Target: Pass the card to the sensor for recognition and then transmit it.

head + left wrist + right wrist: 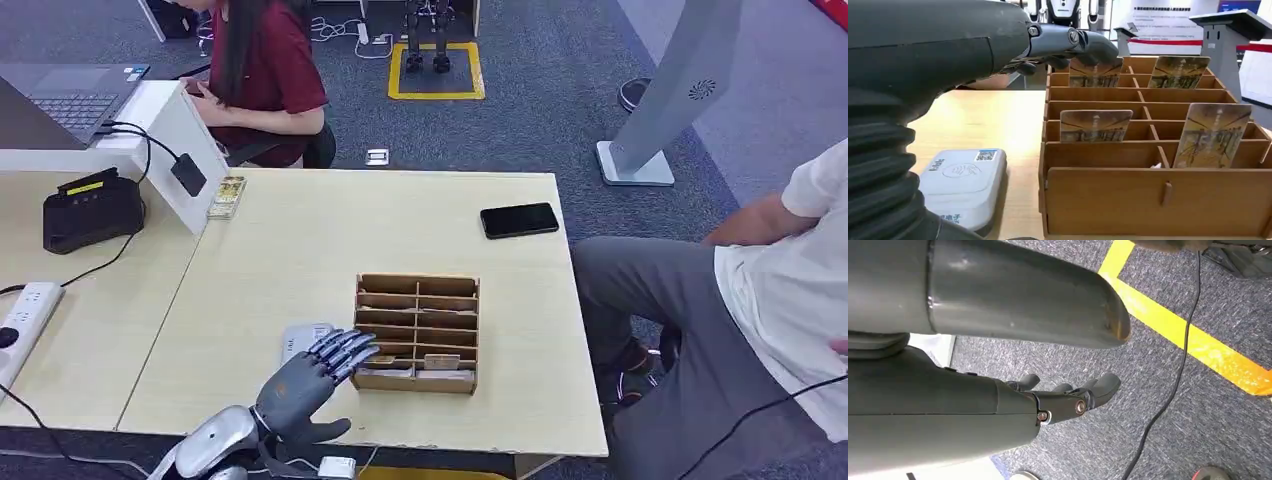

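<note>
The robot's left hand [312, 372] reaches over the near left corner of a wooden card rack [417, 333] on a pale tabletop [300, 260]. In the left wrist view its open fingers hover above the rack, merely overlapping one card [1095, 73] standing in a slot; they do not hold it, and the card has not left its slot. Three more cards stand in other slots, among them a second card [1095, 125] nearer the camera. The white card sensor [964, 184] lies flat on the tabletop just beside the rack, on its left side, with nothing on it.

By this evidence the task is at its first step: a card is yet to be lifted out, presented to the sensor and handed on. The right hand [1068, 395] hangs beside the body over grey carpet, fingers loosely apart and holding nothing.

A black phone [519, 220] lies well apart near the tabletop's far right edge. An adjoining desk to the left carries a black terminal [92, 210], a power strip [24, 318] and a laptop [65, 100]. One person in a dark red top [265, 75] sits beyond the far edge; another in a white shirt [790, 290] sits at the right. A yellow-taped square [436, 70] marks the carpet.
</note>
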`<state>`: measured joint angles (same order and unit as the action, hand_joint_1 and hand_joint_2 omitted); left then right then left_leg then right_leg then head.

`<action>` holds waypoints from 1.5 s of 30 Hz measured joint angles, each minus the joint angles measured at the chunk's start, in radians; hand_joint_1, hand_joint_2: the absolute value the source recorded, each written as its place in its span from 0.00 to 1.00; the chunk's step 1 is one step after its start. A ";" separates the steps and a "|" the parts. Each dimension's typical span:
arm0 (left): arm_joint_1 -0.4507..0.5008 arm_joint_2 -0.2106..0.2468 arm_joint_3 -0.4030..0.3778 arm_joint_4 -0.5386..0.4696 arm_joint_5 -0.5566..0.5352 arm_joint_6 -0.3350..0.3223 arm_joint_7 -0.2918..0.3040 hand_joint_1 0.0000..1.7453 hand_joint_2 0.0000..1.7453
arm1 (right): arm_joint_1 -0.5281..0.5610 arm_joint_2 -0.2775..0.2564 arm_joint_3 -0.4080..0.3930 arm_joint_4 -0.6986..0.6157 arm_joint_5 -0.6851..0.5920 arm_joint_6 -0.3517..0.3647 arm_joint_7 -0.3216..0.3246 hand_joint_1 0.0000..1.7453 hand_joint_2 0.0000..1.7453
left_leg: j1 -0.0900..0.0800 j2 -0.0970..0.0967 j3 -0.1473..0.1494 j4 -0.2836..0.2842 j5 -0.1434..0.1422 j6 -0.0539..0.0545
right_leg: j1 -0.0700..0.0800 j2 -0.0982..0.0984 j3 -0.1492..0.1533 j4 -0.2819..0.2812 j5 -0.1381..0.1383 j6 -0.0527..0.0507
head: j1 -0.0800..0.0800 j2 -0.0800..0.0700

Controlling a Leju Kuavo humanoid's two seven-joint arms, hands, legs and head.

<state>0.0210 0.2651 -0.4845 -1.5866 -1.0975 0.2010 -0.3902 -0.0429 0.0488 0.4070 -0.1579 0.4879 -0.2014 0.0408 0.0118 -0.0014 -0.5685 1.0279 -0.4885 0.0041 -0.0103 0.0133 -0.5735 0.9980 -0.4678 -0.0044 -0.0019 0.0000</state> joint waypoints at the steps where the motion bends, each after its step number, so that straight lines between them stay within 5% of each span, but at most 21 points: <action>1: 0.000 -0.002 -0.002 0.000 0.000 0.000 0.000 0.00 1.00 | 0.000 0.000 0.000 0.000 0.000 0.000 0.000 0.00 0.00 | 0.000 0.000 0.000 0.000 0.000 0.000 | 0.000 0.000 0.000 0.000 0.000 0.000 | 0.000 0.000; 14: 0.000 -0.010 -0.002 0.002 0.000 0.002 0.000 0.00 1.00 | 0.000 0.000 0.000 0.000 0.000 0.000 0.000 0.00 0.00 | 0.000 0.000 0.000 0.000 0.000 0.000 | 0.000 0.000 0.000 0.000 0.000 0.000 | 0.000 0.000; 23: -0.003 -0.056 -0.002 0.008 -0.063 0.014 0.096 0.00 1.00 | 0.000 0.002 -0.008 0.000 -0.002 -0.007 0.003 0.00 0.00 | 0.000 0.000 0.000 0.000 0.000 0.000 | 0.000 0.000 0.000 0.000 0.000 0.000 | 0.000 0.000; 45: -0.030 -0.137 -0.002 0.053 -0.147 0.023 0.171 0.00 1.00 | -0.001 0.005 -0.016 0.000 -0.005 -0.010 0.001 0.00 0.00 | 0.000 0.000 0.000 0.000 0.000 0.000 | 0.000 0.000 0.000 0.000 0.000 0.000 | 0.000 0.000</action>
<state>-0.0090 0.1286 -0.4864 -1.5335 -1.2448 0.2243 -0.2193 -0.0436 0.0542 0.3914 -0.1579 0.4829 -0.2113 0.0420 0.0115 -0.0014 -0.5684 1.0282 -0.4885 0.0042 -0.0105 0.0133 -0.5735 0.9979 -0.4677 -0.0042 -0.0019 0.0000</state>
